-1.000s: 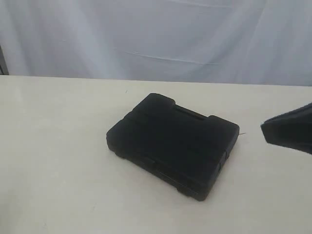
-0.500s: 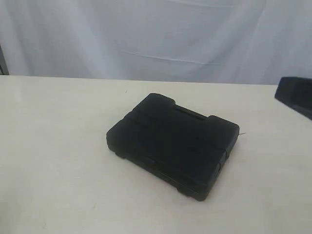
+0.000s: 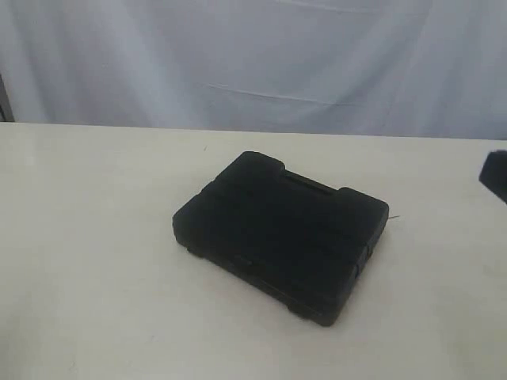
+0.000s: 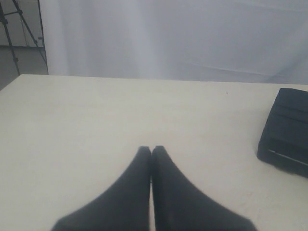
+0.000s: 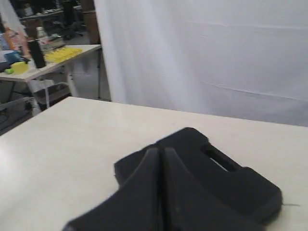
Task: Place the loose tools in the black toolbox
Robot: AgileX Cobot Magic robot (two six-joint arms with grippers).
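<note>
Toolbox (image 3: 281, 233): closed, ahead of right claw (image 5: 160, 151)
Left claw (image 4: 151, 150): pressed together, empty (right likewise)
Progress: nothing lies loose; likely finished

The left claw (image 4: 151, 149) and right claw (image 5: 160, 150) are matte black, with smooth fingers (image 4: 132, 192) tapering to tips.

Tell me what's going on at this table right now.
A black moulded plastic toolbox lies closed and flat on the cream table. Neither arm is handling it. The left end effector is shut and empty over bare tabletop to one side of the box. The right end effector is shut and empty too, off at the right edge of the exterior view, clear of the box. No loose tools show in any view.
</note>
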